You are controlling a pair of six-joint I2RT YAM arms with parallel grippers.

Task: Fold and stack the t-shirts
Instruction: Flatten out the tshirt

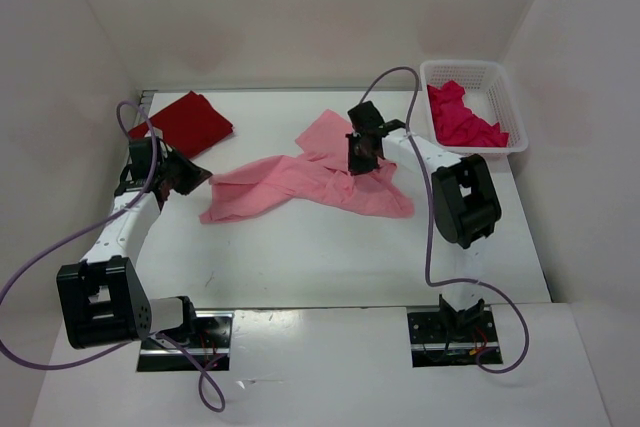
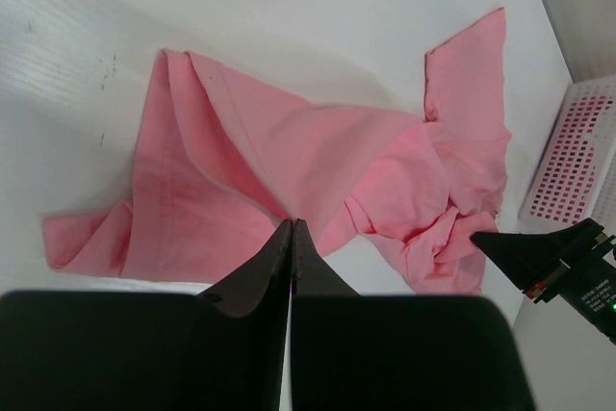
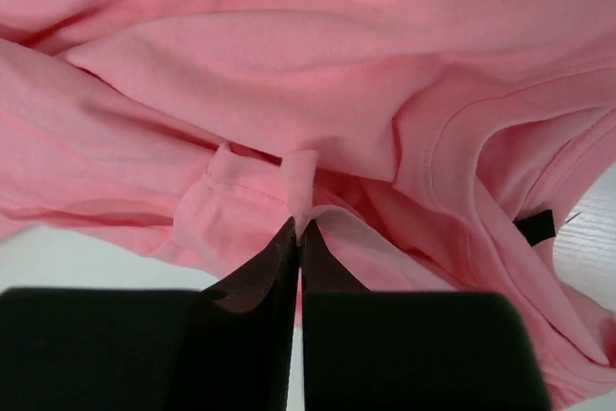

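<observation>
The light pink t-shirt [image 1: 290, 187] [image 2: 250, 151] [image 3: 289, 64] lies crumpled and spread across the table's middle. My right gripper [image 1: 362, 162] [image 3: 299, 228] is over its right part, shut on a small pinched fold of the pink cloth. At the shirt's left end, my left gripper [image 1: 198, 175] [image 2: 292, 225] is raised with its jaws shut on the edge of the pink cloth. A dark red t-shirt [image 1: 190, 122] lies folded at the back left. The crimson-magenta t-shirt [image 1: 462, 117] sits bunched in the basket.
A white plastic mesh basket [image 1: 475, 68] [image 2: 577, 156] stands at the back right corner. White walls enclose the table on three sides. Purple cables loop from both arms near the front edge.
</observation>
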